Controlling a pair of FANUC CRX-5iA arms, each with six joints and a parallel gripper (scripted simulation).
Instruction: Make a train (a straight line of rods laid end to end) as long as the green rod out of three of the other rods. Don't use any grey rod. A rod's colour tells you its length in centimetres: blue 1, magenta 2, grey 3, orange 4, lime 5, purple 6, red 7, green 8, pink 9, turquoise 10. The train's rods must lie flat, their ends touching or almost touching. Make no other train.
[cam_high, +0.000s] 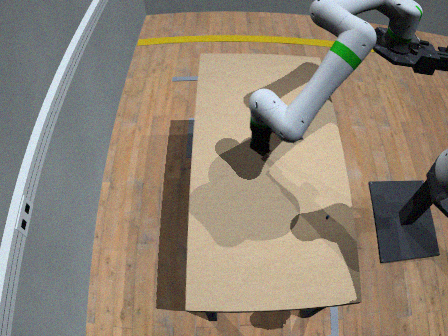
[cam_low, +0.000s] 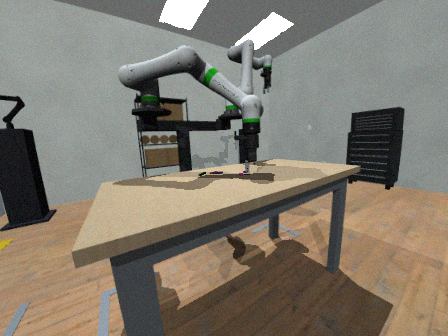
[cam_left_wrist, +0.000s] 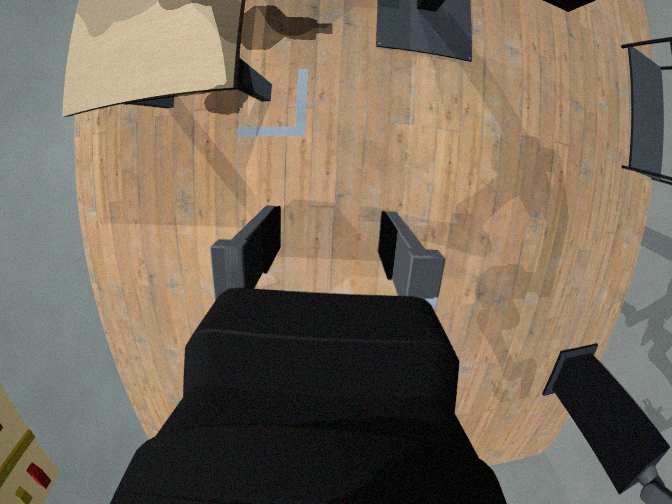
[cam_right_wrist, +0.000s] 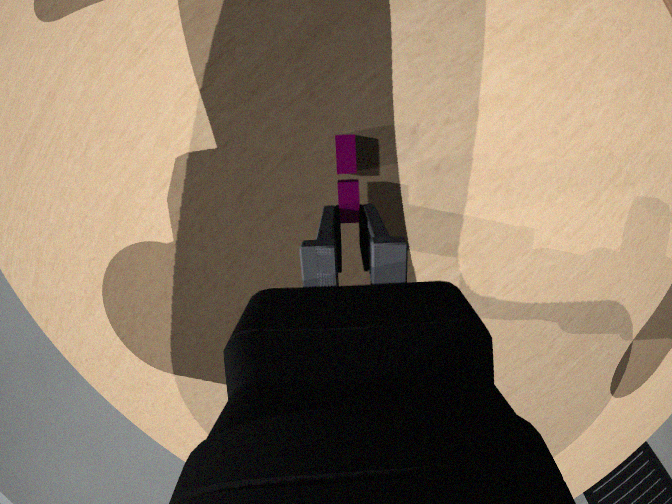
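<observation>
Looking down from the top view, the pale, fine-grained wooden surface (cam_high: 250, 280) (cam_low: 175, 210) (cam_left_wrist: 151, 59) (cam_right_wrist: 542, 162) lies beneath the right gripper (cam_high: 262, 152) (cam_low: 247, 170) (cam_right_wrist: 350, 208), whose arm hides its fingertips. The left gripper (cam_high: 443, 59) (cam_low: 266, 90) (cam_left_wrist: 330, 229) is beyond the edge, presumably parked to leave working room.

Exterior view: the right gripper points downward, close above the surface. A small dark-green rod (cam_low: 202, 174), probably the length reference, lies apart from it, near a slim purple rod (cam_low: 217, 173).

Left wrist view: flat, dark fingers stand fully apart with nothing between them, over plank flooring.

Right wrist view: nearly closed fingers pinch a short magenta block-shaped rod (cam_right_wrist: 348, 198) by its sides, leaving its far end exposed for butting. Ahead, almost in line, lies a matching magenta rod (cam_right_wrist: 345, 154), a narrow gap between them. Two magentas plus an orange would equal green; closing the gap squarely seems the step in hand.
</observation>
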